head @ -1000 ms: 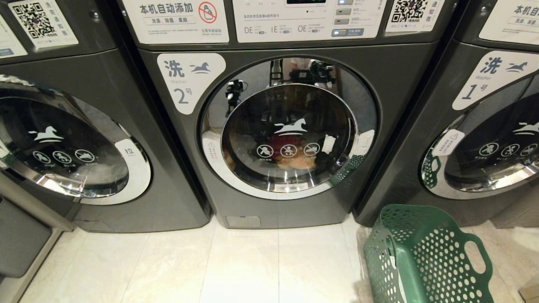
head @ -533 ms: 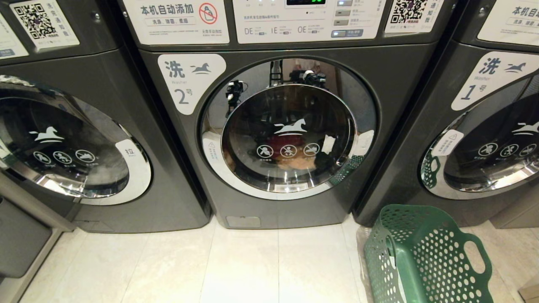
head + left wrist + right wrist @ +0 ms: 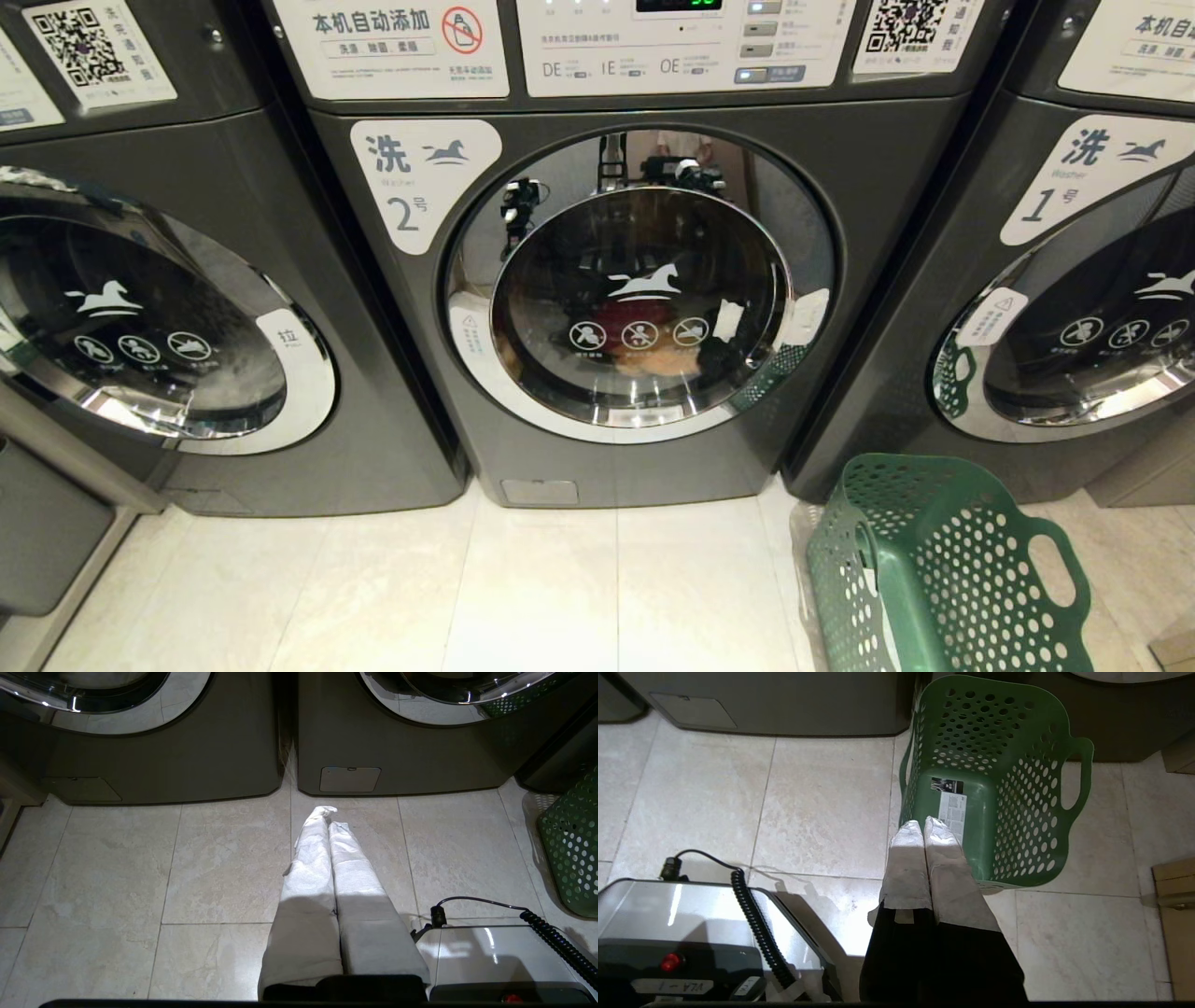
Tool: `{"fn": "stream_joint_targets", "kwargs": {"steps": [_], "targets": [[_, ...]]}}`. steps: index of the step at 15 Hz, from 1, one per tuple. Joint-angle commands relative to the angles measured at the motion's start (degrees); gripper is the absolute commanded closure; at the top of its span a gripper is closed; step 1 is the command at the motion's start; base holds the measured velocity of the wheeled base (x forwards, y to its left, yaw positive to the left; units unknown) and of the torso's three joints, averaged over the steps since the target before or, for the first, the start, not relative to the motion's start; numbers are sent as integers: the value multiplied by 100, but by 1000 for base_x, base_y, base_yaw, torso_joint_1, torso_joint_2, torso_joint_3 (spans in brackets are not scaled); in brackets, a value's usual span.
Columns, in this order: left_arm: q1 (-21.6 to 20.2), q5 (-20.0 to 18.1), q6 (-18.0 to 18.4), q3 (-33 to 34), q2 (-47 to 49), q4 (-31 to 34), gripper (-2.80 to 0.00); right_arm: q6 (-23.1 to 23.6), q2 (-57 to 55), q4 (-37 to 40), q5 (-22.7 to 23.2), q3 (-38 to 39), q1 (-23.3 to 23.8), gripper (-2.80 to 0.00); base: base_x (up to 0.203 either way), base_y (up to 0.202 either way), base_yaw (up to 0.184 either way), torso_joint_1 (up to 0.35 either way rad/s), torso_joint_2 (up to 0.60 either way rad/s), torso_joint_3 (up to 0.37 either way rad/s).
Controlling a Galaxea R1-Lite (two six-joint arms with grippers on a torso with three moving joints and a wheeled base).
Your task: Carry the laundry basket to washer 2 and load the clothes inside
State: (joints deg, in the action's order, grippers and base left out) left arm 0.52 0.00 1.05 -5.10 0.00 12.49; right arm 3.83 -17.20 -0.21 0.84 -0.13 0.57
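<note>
Washer 2 (image 3: 420,182) stands straight ahead with its round glass door (image 3: 644,299) closed. Behind the glass lie a red-pink cloth piece (image 3: 618,327) and a yellow cloth piece (image 3: 658,359) of the clothes; the rest of the drum is too dark to read. The green laundry basket (image 3: 943,569) sits empty on the floor at the right, before washer 1. My right gripper (image 3: 923,823) is shut and empty above the basket's (image 3: 994,779) near rim. Over the tiles in front of washer 2's base (image 3: 349,778), my left gripper (image 3: 328,816) is shut and holds nothing.
Washer 1 (image 3: 1074,187) stands at the right and an unnumbered washer (image 3: 140,317) at the left, both closed. My base (image 3: 691,914) with a coiled cable (image 3: 756,924) lies between the arms. A cardboard box (image 3: 1174,905) sits right of the basket.
Green digits have lit on washer 2's panel. The arm's reflection in the door rim has shifted left. Basket and door have not moved.
</note>
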Motion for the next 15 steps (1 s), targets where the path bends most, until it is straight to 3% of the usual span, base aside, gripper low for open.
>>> {"fn": "stream_joint_targets", "kwargs": {"steps": [1, 6, 15], "targets": [[0, 0, -7, 0, 9, 8, 0, 245, 40, 20, 35, 21, 168, 0, 0, 0, 0, 0, 0, 0], [0, 0, 1, 0, 9, 8, 0, 542, 1736, -4, 114, 22, -4, 0, 0, 0, 0, 0, 0, 0], [0, 0, 1, 0, 9, 8, 0, 563, 1711, -11, 109, 22, -30, 0, 0, 0, 0, 0, 0, 0]]}}
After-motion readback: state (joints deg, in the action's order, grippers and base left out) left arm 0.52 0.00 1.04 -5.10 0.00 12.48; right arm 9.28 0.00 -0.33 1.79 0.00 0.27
